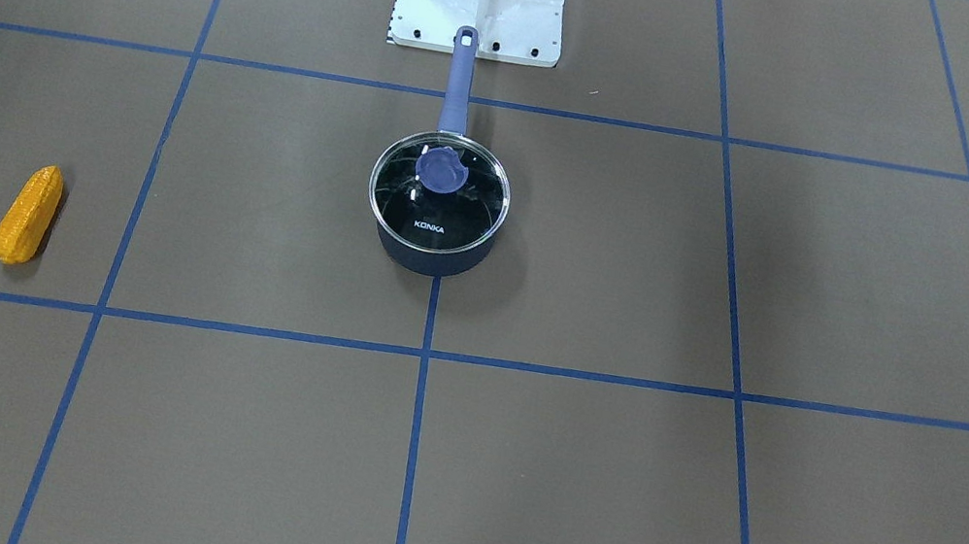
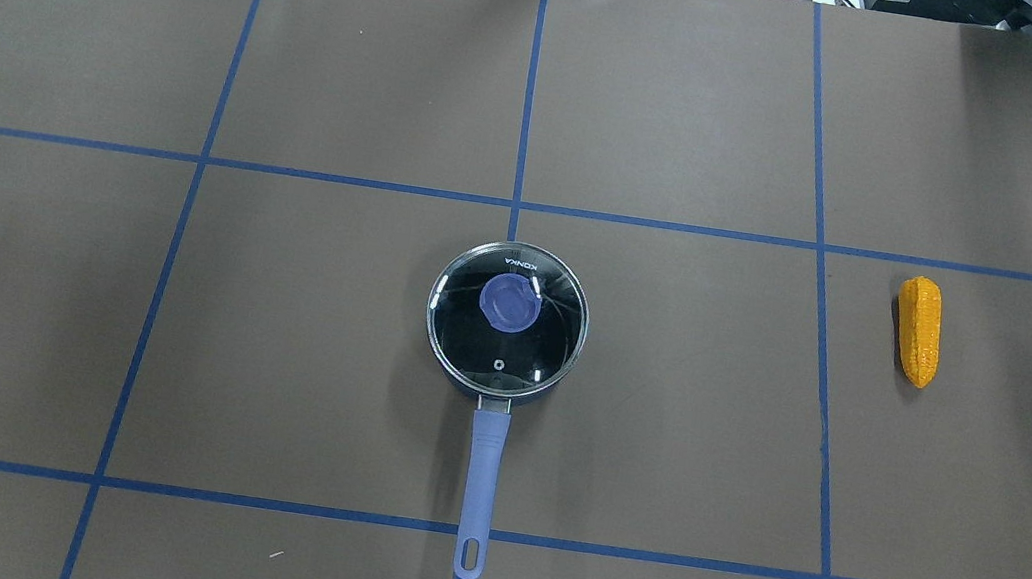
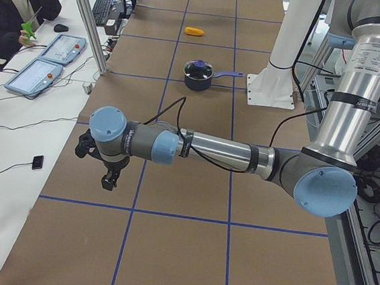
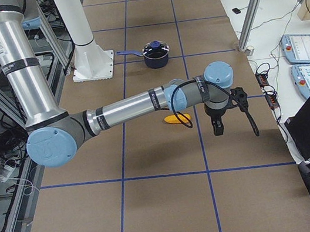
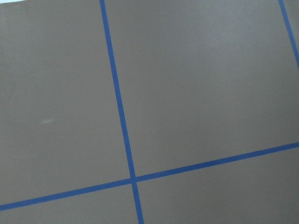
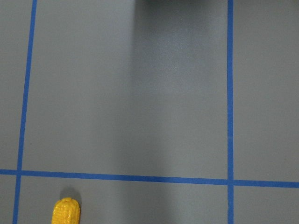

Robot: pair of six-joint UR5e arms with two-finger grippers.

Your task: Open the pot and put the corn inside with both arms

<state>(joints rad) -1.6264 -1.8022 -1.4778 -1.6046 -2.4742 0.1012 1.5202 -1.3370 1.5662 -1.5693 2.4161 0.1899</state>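
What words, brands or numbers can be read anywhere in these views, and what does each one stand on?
"KONKA": white letters on the glass lid, which sits closed on the pot; the word reads upside down in the overhead view.
Small print on the left arm: too small to read.
Screens of the control tablets on the side bench: too blurred to read.
No other text can be read.
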